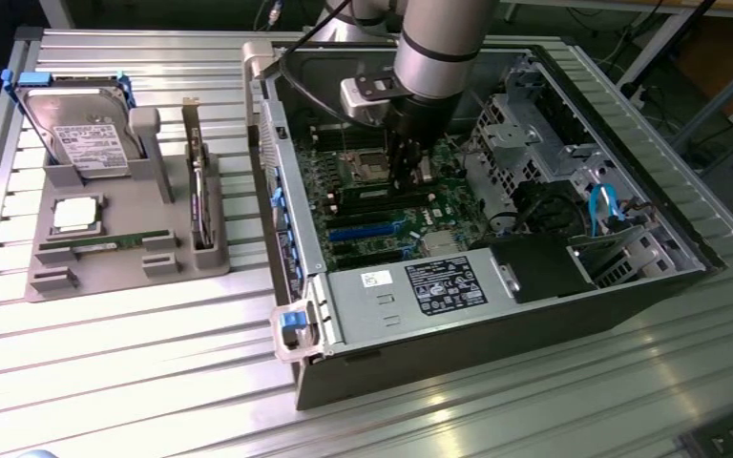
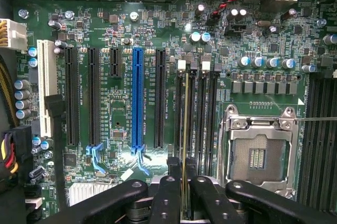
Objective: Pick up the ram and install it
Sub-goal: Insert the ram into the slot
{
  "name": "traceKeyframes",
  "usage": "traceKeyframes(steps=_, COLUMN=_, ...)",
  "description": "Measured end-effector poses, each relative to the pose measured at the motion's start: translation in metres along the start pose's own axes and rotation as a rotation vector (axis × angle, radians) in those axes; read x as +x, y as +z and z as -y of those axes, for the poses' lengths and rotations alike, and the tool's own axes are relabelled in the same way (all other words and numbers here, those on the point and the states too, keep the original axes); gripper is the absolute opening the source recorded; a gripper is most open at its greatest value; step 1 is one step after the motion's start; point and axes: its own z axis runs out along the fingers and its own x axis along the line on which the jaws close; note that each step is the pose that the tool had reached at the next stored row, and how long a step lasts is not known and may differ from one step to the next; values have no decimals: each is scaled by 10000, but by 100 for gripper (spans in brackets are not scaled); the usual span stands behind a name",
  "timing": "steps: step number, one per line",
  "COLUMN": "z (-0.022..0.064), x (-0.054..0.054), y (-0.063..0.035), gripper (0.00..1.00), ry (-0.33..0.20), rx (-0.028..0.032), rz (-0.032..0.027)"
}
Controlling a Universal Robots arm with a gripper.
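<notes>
Item: long thin green circuit-board ram stick [image 2: 186, 113], held edge-on in the closed black gripper [image 2: 183, 165]. Location: inside the open computer case [image 1: 469, 367], lined up over a black memory slot [image 2: 202, 113] beside the silver processor socket [image 2: 258, 155]. Pick-up is judged done; seating is not confirmed.
</notes>
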Motion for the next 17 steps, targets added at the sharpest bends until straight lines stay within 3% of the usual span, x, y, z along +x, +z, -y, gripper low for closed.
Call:
traceKeyframes(steps=3, z=-1, x=0, y=27, gripper=14, ry=-2, rx=-3, rz=-35)
traceKeyframes(steps=10, z=-2, x=0, y=50, gripper=14, ry=0, rx=-4, rz=-35)
traceKeyframes(steps=14, z=4, x=0, y=52, gripper=14, ry=-1, rx=-33, rz=-32)
traceKeyframes(steps=15, z=6, x=0, y=56, gripper=14, ry=-2, rx=-101, rz=-30)
traceKeyframes(steps=17, z=6, x=0, y=55, gripper=14, ry=-2, rx=-101, rz=-30)
